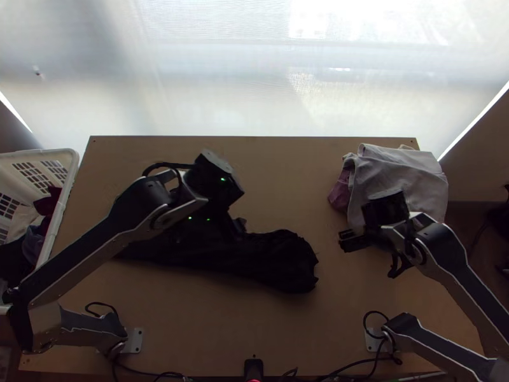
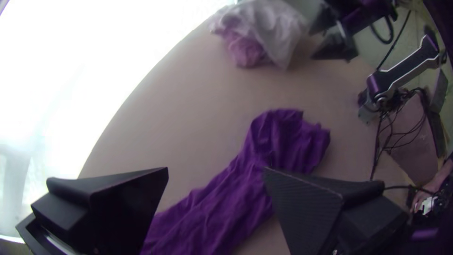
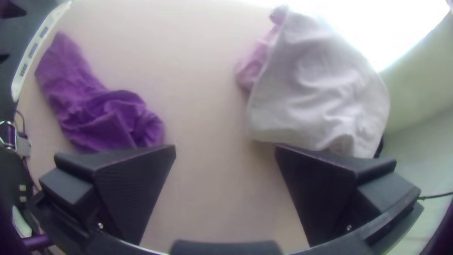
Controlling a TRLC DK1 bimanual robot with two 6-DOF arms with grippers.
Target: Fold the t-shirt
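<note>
With the left end effector [image 2: 215,169] and the right end effector [image 3: 225,146] both spread wide, the purple cloth t-shirt [image 2: 278,141], bunched on the light wooden surface [image 1: 286,331], could be made lumpy if it is folded before being pulled flat.

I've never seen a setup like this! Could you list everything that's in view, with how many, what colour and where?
Shirt: one, dark, bunched lengthwise mid-table
Pale cloth: one, whitish, table's far right
Pink cloth: one, dusky pink, beside and partly under the pale cloth
Basket: one, white, left of the table
Clothes: several, mixed colours, in the basket
Table: one, light wood, under everything folded or bunched
Cables: several, black, near edge
Left arm, right arm: two, silver-grey and black, at either side
Left claw: one, black, open above the shirt
Right claw: one, black, open near the pale cloth
</note>
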